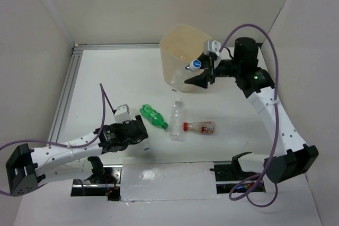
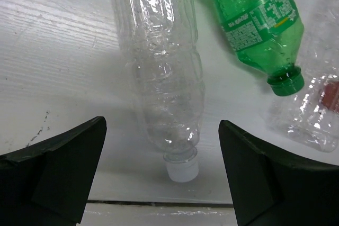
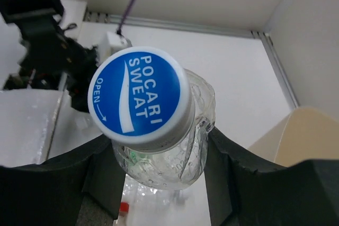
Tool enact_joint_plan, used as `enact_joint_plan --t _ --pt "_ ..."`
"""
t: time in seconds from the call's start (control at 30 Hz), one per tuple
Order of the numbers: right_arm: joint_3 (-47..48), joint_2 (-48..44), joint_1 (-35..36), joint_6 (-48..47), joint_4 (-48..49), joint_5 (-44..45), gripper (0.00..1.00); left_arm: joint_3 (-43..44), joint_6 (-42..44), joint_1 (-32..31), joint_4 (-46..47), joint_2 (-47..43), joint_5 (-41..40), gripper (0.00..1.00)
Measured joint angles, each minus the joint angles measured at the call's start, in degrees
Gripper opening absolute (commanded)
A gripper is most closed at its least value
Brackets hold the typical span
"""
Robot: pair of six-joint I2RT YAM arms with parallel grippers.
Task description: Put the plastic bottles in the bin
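Your right gripper (image 3: 161,149) is clamped on the body of the blue-capped bottle (image 3: 140,96), cap toward the wrist camera. In the overhead view it hangs at the four o'clock side of the bin (image 1: 172,59), near the front wall and, as far as I can judge, not over the mouth; so the step in hand is the carry to the drop. The next move calls for height first, then a short travel toward eleven o'clock until the bottle is inside the rim, and only then release. The rim is the edge to mind; a low pass would likely shove the light bin back. The enclosure walls stand near the bin at twelve and three o'clock; open room lies toward seven o'clock.

Your left gripper (image 2: 161,146) stands wide and low over the table, a white-capped clear bottle (image 2: 164,78) lying untouched between its fingers. Seen from overhead, the green bottle (image 1: 153,116) lies just beside it at two o'clock; another clear bottle (image 1: 177,120) and the red-labelled bottle (image 1: 200,127) lie further off at three o'clock. Close squarely on the bottle between the fingers, and keep clear of the green one's cap.
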Motion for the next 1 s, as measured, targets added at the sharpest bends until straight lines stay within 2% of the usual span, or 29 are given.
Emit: enact_joint_plan --t 0.1,0.17,0.27,0.47,0.5,0.57,0.6,0.63,0.8,0.83,0.9,1.0 --pt "9.3 0.2 0.3 3.7 1.1 -2.2 0.33 0.0 -0.9 0.0 0.5 2.5 -1.4 1.00" --pt "11.9 0.4 0.6 8.0 5.4 -1.0 0.34 0.0 -0.7 0.3 1.2 3.5 -1.9 1.00" --pt "13.3 1.9 1.0 12.5 11.5 4.3 0.37 0.0 -0.2 1.8 3.2 3.8 -2.1 1.00" --pt "16.9 13.7 1.2 15.2 17.7 18.7 0.43 -3.0 3.7 5.3 9.4 2.3 -1.9 1.00" --pt "18.0 16.4 1.2 15.3 17.6 21.0 0.52 -3.5 4.2 5.7 9.9 2.1 -1.7 1.00" --pt "20.6 21.5 0.6 15.6 16.6 24.0 0.75 -4.2 5.2 6.7 11.0 2.2 -1.3 1.00" --pt "22.2 23.9 0.4 15.6 15.9 25.0 0.92 -4.3 5.4 7.0 11.2 2.4 -1.2 1.00" --pt "23.6 26.0 -0.1 15.6 15.0 25.7 1.00 -4.3 5.6 7.3 11.6 2.7 -1.1 1.00" --pt "24.7 27.6 -2.9 15.2 10.4 25.6 1.00 -4.7 6.9 7.4 14.9 5.9 0.4 1.00" --pt "24.8 26.8 -3.4 15.2 10.1 25.1 1.00 -4.7 7.1 7.4 15.6 6.8 0.7 0.92" --pt "24.7 24.5 -4.7 15.1 8.7 23.3 1.00 -4.7 7.9 7.6 17.0 8.6 1.2 0.84" --pt "24.1 19.0 -6.8 12.4 5.6 17.5 1.00 -4.7 8.6 7.8 18.5 11.2 2.1 0.64"
